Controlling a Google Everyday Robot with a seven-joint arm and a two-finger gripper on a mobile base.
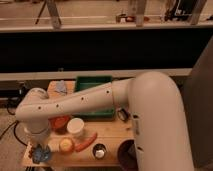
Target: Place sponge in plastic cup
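Claw (38, 146), open or closed can't be told, hangs over the bluish sponge (44, 155) at the tabletop's (112, 142) near-left corner; a sloppy grasp could likely shove it off the edge, away from the plastic cup (76, 127).

Green tray (93, 80) at table (112, 135) rear; carrot (86, 142), sm. tin (99, 150) front, right of claw (41, 151).

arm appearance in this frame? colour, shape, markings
Off-white arm: thick rounded tubular links, a row of small dark dots along the forearm, no cables visible on it. The gripper, at the front-left corner of the table, is mostly hidden below the wrist.
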